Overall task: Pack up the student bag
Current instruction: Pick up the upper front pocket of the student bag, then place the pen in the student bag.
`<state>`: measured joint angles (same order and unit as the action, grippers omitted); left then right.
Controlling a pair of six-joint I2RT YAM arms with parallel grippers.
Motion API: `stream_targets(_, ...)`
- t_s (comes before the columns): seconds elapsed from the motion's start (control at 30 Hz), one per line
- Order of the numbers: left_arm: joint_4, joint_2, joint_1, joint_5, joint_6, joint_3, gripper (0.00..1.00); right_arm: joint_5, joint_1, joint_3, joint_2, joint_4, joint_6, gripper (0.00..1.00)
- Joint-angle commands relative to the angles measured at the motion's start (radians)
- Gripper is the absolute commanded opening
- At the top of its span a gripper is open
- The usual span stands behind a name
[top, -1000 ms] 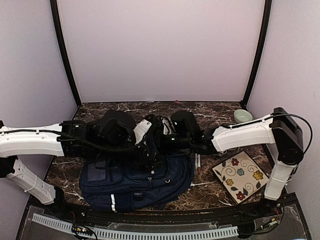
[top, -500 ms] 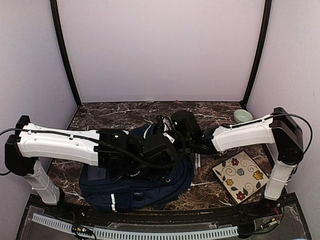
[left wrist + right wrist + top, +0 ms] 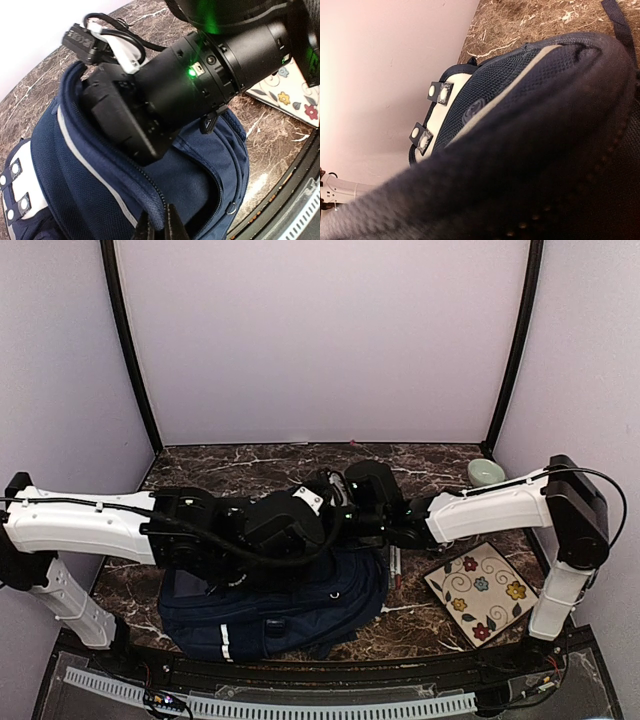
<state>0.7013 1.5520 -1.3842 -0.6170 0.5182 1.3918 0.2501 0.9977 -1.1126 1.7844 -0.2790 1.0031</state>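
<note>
Left arm [image 3: 90,525] stretched rightward, fingers [image 3: 173,227] pinching student bag [image 3: 280,615] rim.

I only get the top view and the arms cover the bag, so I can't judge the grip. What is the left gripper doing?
Observer: In the left wrist view, the left gripper is pinched shut on the zipper rim of the bag.
Operator: And the other arm?
Observer: The right gripper has its jaws hidden; its own camera is filled by blue fabric and the white patch with studs.
</note>
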Motion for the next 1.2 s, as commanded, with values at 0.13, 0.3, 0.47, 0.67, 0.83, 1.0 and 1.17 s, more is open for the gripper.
stream_targets(0.13,-0.153,-0.226,0.029,-0.089,-0.105,-0.110,0.00,0.115,0.004,0.042,-0.048,0.032,-0.050,0.00)
stream_targets(0.3,-0.305,-0.264,0.027,-0.087,-0.218,-0.157,0.00,0.196,0.012,0.017,-0.033,0.021,-0.018,0.00)
stream_targets(0.47,-0.455,-0.259,0.027,-0.108,-0.319,-0.168,0.00,0.204,0.033,-0.121,0.043,0.095,-0.055,0.22)
stream_targets(0.67,-0.391,-0.342,0.047,-0.212,-0.168,-0.285,0.00,-0.065,0.022,-0.111,-0.088,0.353,-0.203,0.57)
stream_targets(0.83,-0.382,-0.375,0.064,-0.158,-0.023,-0.409,0.00,-0.153,0.020,-0.174,-0.143,0.512,-0.323,0.72)
stream_targets(1.0,-0.349,-0.395,0.071,-0.144,0.070,-0.458,0.00,-0.203,0.008,-0.203,-0.200,0.603,-0.377,0.69)
stream_targets(1.17,-0.348,-0.419,0.071,-0.142,0.091,-0.477,0.00,-0.359,-0.080,-0.094,-0.315,0.725,-0.353,0.47)
